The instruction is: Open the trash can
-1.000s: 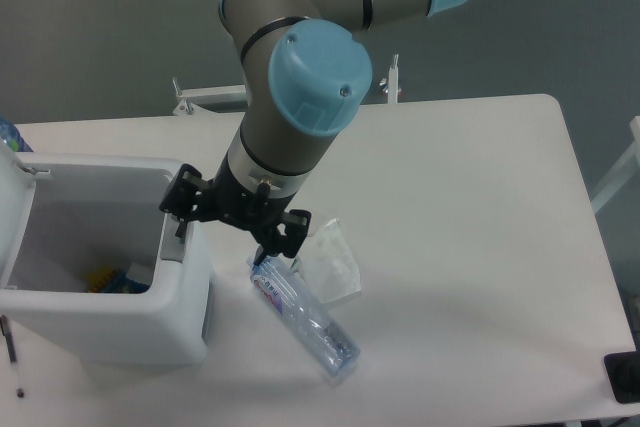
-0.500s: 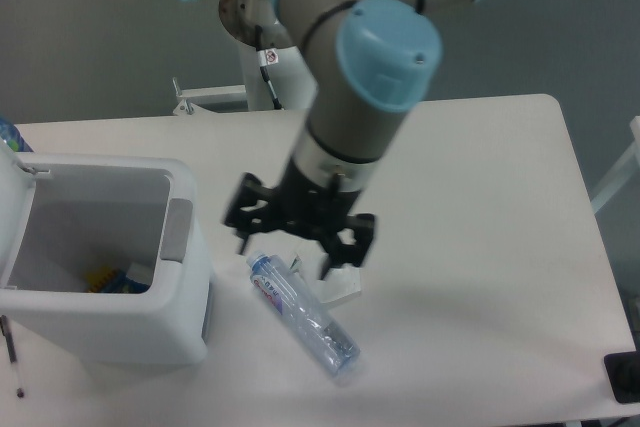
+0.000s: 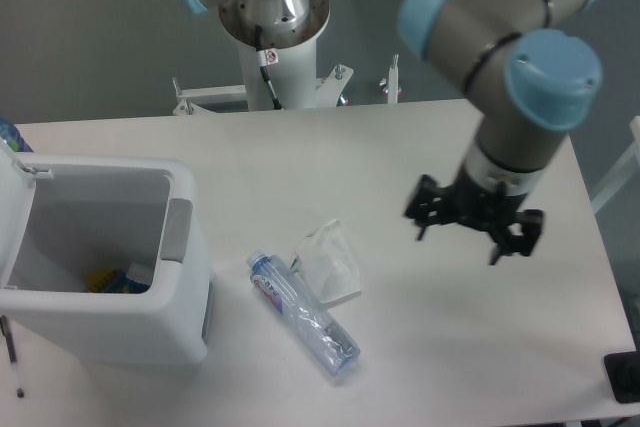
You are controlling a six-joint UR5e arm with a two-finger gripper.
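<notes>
White plastic filled the left end of the worktop: the trash can (image 3: 110, 277) sat near the front left corner with its lid (image 3: 12, 172) swung up and back at the far left, so I could look straight down into the cavity and see a few coloured scraps at the bottom. The grey latch (image 3: 177, 231) on its right rim sat exposed, nothing touching it. I judged the opening done.

My gripper (image 3: 470, 228) hung over the right part of the worktop, well apart from the can, fingers spread and holding nothing. I read that as still moving away from the open can.

A clear bottle (image 3: 303, 314) lay on its side near the front edge, between can and gripper, just beside a crumpled clear wrapper (image 3: 327, 262), neither held.
</notes>
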